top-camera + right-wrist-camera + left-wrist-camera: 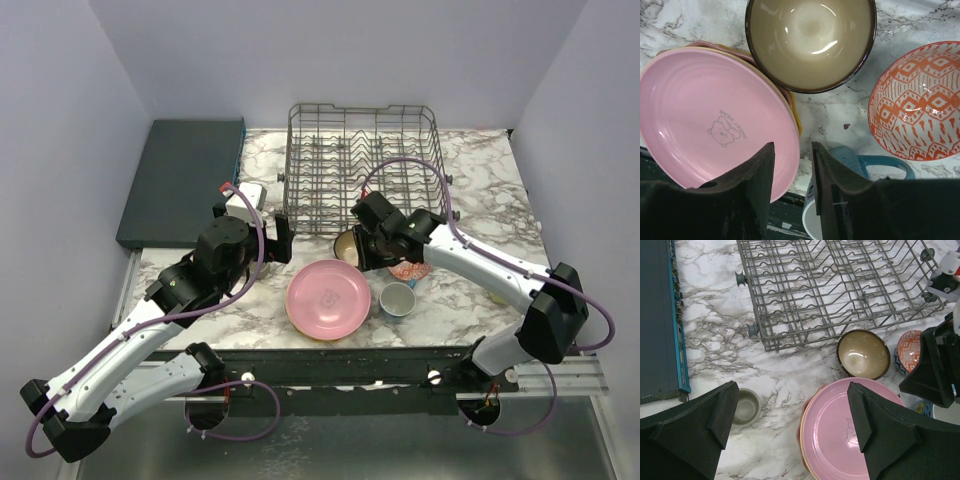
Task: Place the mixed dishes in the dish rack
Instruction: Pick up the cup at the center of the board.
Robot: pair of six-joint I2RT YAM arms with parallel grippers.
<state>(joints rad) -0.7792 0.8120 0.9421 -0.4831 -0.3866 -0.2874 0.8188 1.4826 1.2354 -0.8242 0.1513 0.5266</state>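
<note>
The grey wire dish rack [362, 165] [840, 285] stands at the back with nothing in it. In front of it a pink plate [328, 298] [840, 430] [715, 120] tops a small stack of plates. A brown bowl [863, 354] [810, 42], a red-patterned bowl [910, 347] [920, 102] and a blue mug [398, 299] [860, 165] lie around the stack. A grey-green mug [745, 406] sits to its left. My left gripper [792, 405] hangs wide open near the rack's front left corner. My right gripper [793, 147] hovers between plate and blue mug, jaws narrowed but apart, holding nothing.
A flat dark teal slab [183, 180] [657, 320] lies at the back left, beside the rack. The marble table [480, 200] ends at a dark front rail near the plate stack. Purple walls close in on three sides.
</note>
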